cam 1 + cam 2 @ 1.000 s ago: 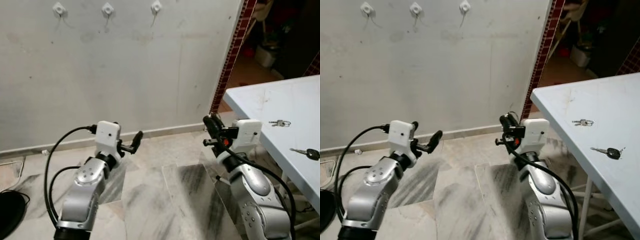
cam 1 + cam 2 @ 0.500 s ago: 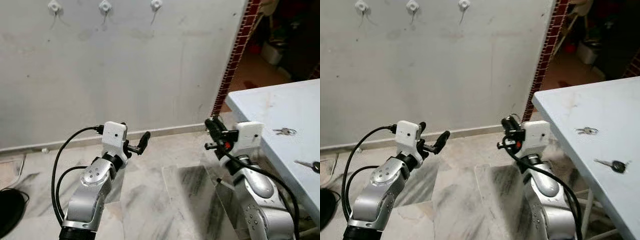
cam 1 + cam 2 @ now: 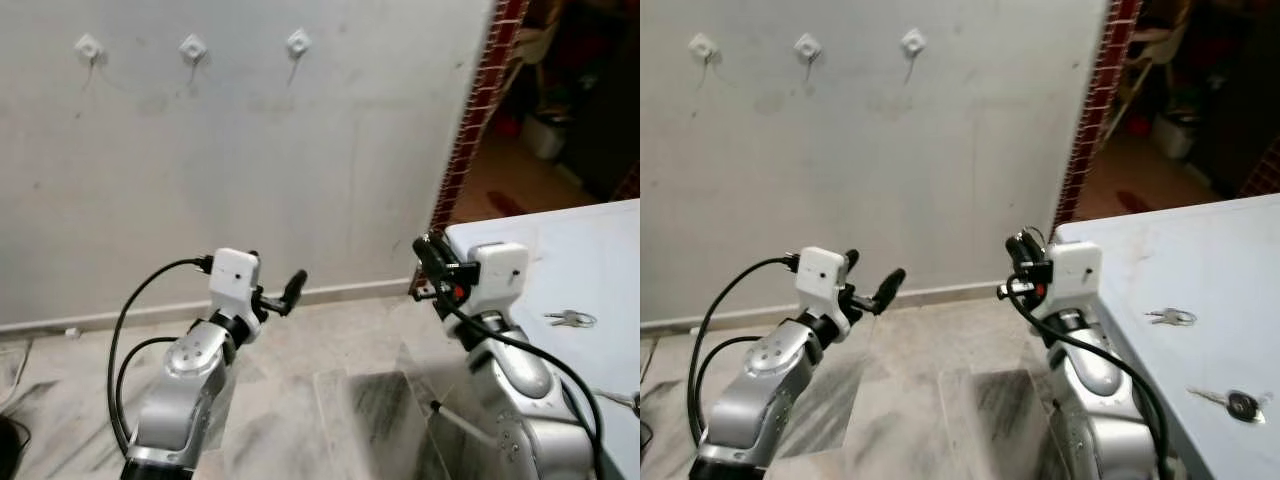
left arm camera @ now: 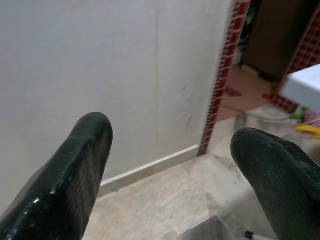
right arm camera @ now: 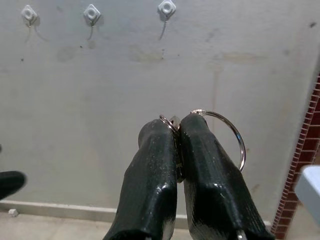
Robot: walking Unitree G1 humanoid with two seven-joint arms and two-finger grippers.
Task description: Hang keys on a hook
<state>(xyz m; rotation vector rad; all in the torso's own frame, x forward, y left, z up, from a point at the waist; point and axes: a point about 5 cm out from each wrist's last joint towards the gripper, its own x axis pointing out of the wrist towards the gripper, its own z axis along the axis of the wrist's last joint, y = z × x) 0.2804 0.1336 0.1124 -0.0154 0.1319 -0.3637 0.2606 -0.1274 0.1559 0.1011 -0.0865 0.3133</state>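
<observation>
My right gripper [image 5: 176,131] is shut on a key ring [image 5: 235,136], whose metal loop sticks out beside its fingertips; in the left eye view that gripper [image 3: 428,248] is held up in front of the wall. Three white hooks [image 3: 298,43] sit in a row high on the grey wall, well above both grippers; they also show in the right wrist view [image 5: 166,8]. My left gripper [image 3: 283,288] is open with nothing in it, its fingers [image 4: 82,165] spread wide. More keys [image 3: 1168,316] lie on the white table [image 3: 1230,250] at right.
A second key with a black head [image 3: 1238,403] lies near the table's front. A red tiled pillar [image 3: 475,110] ends the wall at right, with a dark doorway beyond. Marble floor [image 3: 340,400] lies below, with a skirting board along the wall.
The view has tilted and the wall looms closer, so the hooks sit lower in the picture. Both arms keep about the same pose; the right gripper stays shut on the key ring.
</observation>
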